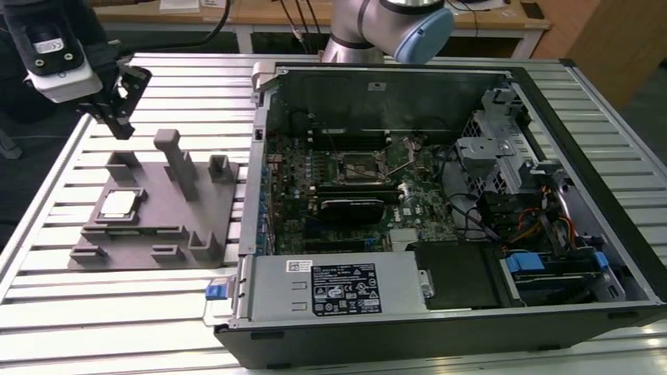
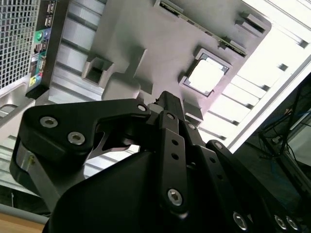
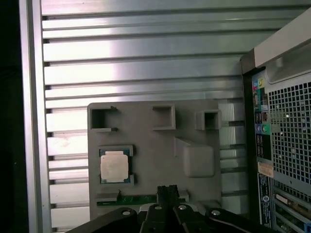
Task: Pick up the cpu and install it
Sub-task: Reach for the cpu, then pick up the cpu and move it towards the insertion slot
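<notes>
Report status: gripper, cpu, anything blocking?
Gripper shut, empty, up off the grey fixture. Cpu lying flat in its fixture pocket, untouched. Nothing on top of it; grey post stands close by.

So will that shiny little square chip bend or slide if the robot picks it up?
Probably stiff, not bendy: the cpu looks like a flat metal-topped square. Its shiny top may be slippery, so it could slide in a grip. It likely won't roll or tip, since it lies flat in a recess of the grey holder.
</notes>
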